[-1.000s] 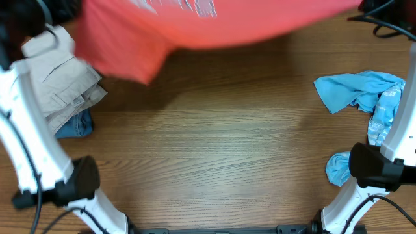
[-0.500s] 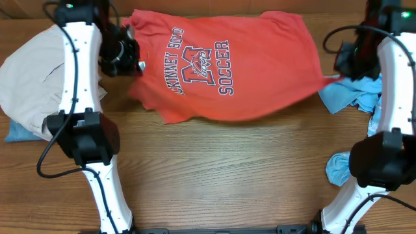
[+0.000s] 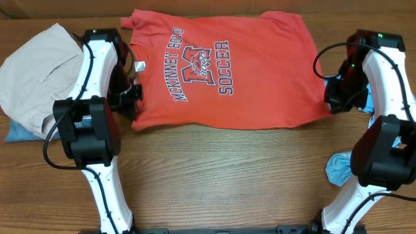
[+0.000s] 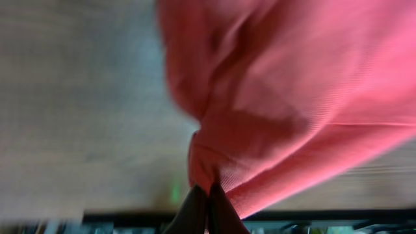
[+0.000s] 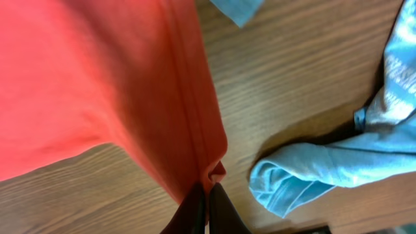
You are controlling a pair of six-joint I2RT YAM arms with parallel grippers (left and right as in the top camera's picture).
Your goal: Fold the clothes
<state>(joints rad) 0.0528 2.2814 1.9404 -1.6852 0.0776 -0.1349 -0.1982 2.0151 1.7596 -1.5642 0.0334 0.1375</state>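
The red-orange T-shirt (image 3: 221,71) is spread across the far half of the table, its near edge held up in the air, its navy-and-white lettering face up and its white neck tag (image 3: 138,65) at the left. My left gripper (image 3: 132,97) is shut on the shirt's left edge; the left wrist view shows the fabric bunched (image 4: 273,117) between the fingers (image 4: 207,195). My right gripper (image 3: 330,103) is shut on the shirt's right hem corner (image 5: 214,170). The light sky-blue shirt (image 3: 338,168) lies crumpled at the right, mostly behind my right arm, and shows in the right wrist view (image 5: 325,169).
Beige trousers (image 3: 36,78) lie heaped at the far left, on top of denim-blue jeans (image 3: 16,133). The wooden table (image 3: 221,175) stretches bare toward the front edge. Cables run along the far right.
The T-shirt came down from the air but its near edge is still held up. Both grippers moved toward the front, pulling its edges down and smoothing it.
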